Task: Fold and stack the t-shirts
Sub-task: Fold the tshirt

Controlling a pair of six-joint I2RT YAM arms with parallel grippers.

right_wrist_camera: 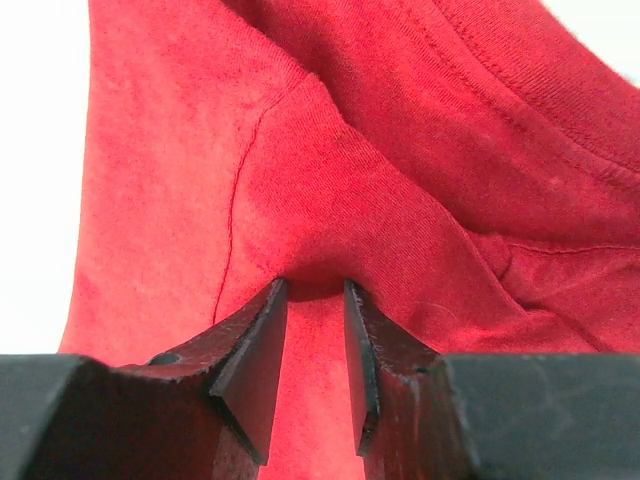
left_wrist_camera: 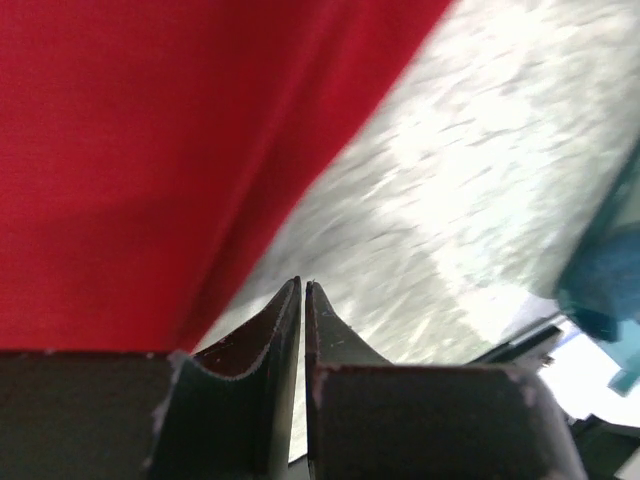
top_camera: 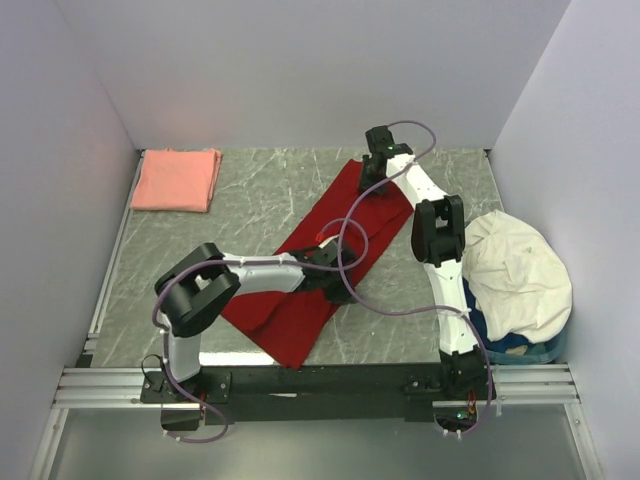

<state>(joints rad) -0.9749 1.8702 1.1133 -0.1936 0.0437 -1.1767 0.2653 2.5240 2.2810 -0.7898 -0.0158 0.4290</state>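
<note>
While the salmon-pink t-shirt [top_camera: 177,180] lies folded at the far left corner of the surface [top_camera: 250,205], the deep red t-shirt [top_camera: 283,322] stretches across the middle as a long diagonal strip, not yet folded small or stacked. My right claw [right_wrist_camera: 315,285], partly closed, has its fingers apart over the shirt's far end; only that wrist view shows this. My left claw [left_wrist_camera: 303,285], closed and empty, sits beside its edge.

White walls [top_camera: 300,70], grey marbled tabletop [top_camera: 250,200], aluminium rail [top_camera: 110,385]

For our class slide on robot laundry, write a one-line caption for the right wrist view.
The right fingers stand apart over the deep red t-shirt.
</note>
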